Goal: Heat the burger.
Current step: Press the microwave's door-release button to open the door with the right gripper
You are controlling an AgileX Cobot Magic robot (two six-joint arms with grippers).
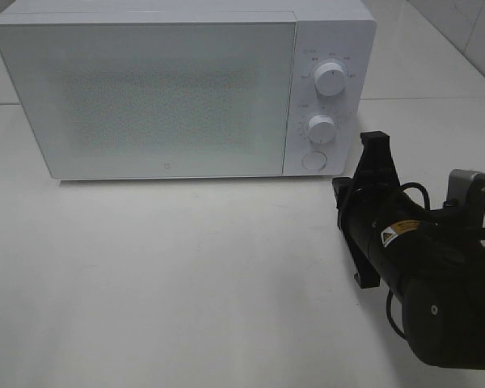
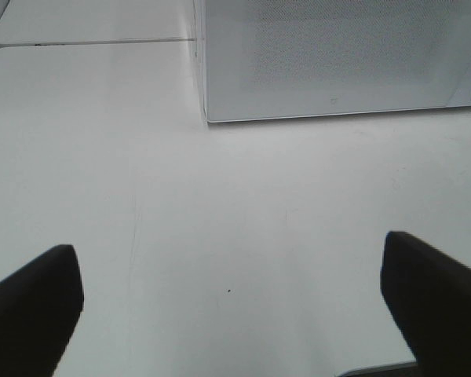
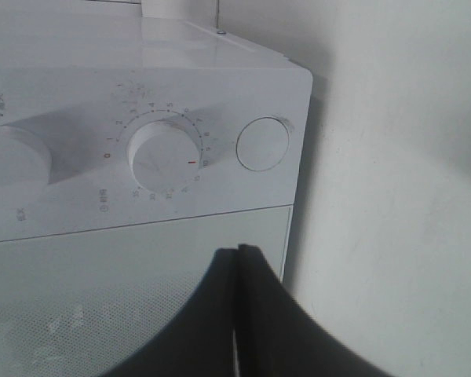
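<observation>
My right hand (image 3: 237,250) is pinched together to poke, aimed near the microwave (image 1: 145,97) button (image 3: 262,144). Left hand (image 2: 228,251) spread, idle. Burger unseen, presumably behind the shut door (image 1: 158,101).

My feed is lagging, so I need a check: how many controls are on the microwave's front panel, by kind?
Rotary knobs: 2
Round button: 1
Total: 3

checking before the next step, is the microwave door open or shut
Shut: the microwave door sits flush with the control panel, no gap showing.
</observation>
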